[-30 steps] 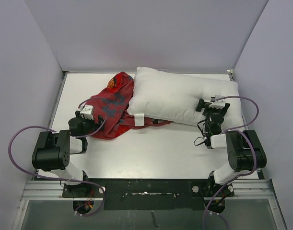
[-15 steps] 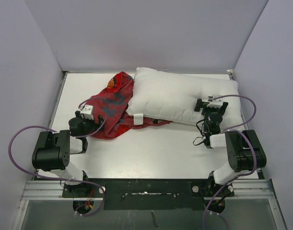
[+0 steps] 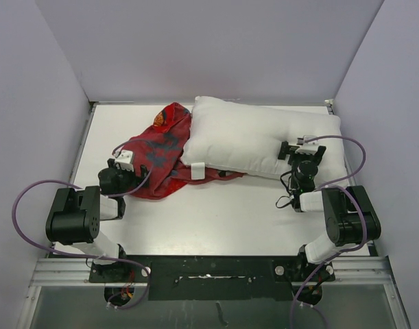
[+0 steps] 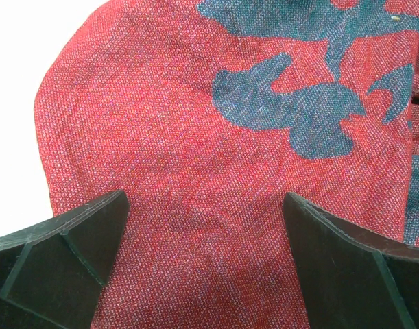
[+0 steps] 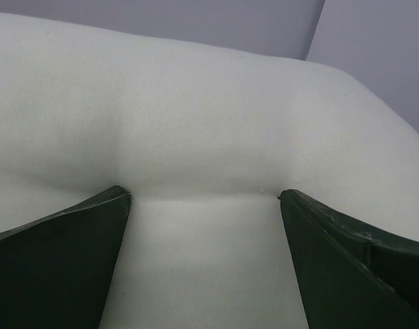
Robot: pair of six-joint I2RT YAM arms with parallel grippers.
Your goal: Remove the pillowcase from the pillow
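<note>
The white pillow (image 3: 257, 140) lies across the back middle of the table, fully bared, with a small tag (image 3: 198, 170) at its near-left corner. Left of it, the red pillowcase (image 3: 158, 154) is crumpled with its dull, dark-blotched side up, and one edge is tucked under the pillow's near-left corner. My left gripper (image 3: 130, 154) hovers open over that red fabric (image 4: 195, 137), its jaws (image 4: 206, 205) wide apart and holding nothing. My right gripper (image 3: 302, 148) is open at the pillow's near-right edge. Its fingertips (image 5: 120, 195) rest against the white pillow (image 5: 195, 110), and nothing is pinched.
Grey walls close in the white table (image 3: 223, 212) on the left, back and right. Both arm bases sit on the black rail (image 3: 209, 271) at the near edge. Purple cables loop out beside each arm.
My right gripper has edged slightly left at the pillow's near-right edge. The left gripper, pillow and pillowcase have not moved.
</note>
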